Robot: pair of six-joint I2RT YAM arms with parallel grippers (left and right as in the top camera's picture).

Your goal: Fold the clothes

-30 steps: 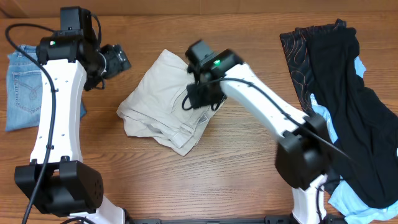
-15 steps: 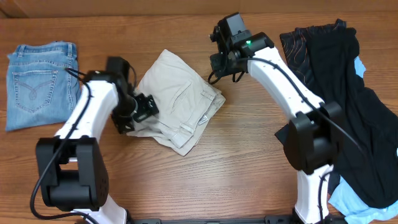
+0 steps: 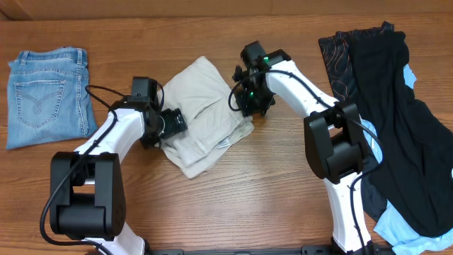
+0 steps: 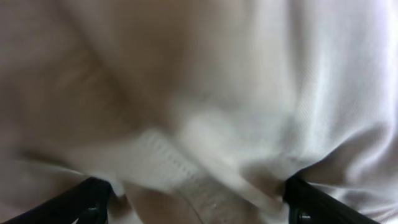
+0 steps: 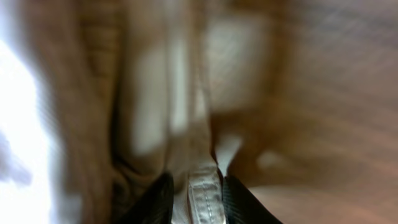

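- The shorts (image 3: 202,117), pale beige, lie as a folded, rumpled bundle at the middle of the bench (image 3: 248,202), between the 2 arms; 1 corner points toward the far edge and a looser layer sticks out on the near side
- The left tool (image 3: 172,122) is down at the bundle's left edge, touching the cloth; in the left wrist view its 2 dark fingers (image 4: 87,200) sit far apart at the bottom corners, so it is wide, and blurred cream cloth with a ribbed seam fills the space between and above them
- The right tool (image 3: 249,100) is at the bundle's right edge, low on the cloth; in the right wrist view its fingers (image 5: 157,200) stand narrow, with a stitched strip of the shorts between them, not yet pinched, and brown bench shows to the right of the cloth, all of it blurred
- The jeans (image 3: 42,95), light blue, lie folded flat at the far left of the bench with a back pocket facing up, well apart from the shorts
- A heap of clothes (image 3: 396,106) covers the right side: a black garment on top, a dark patterned one along its left edge, and sky-blue cloth showing from under it near the right arm's base; the heap is apart from the shorts
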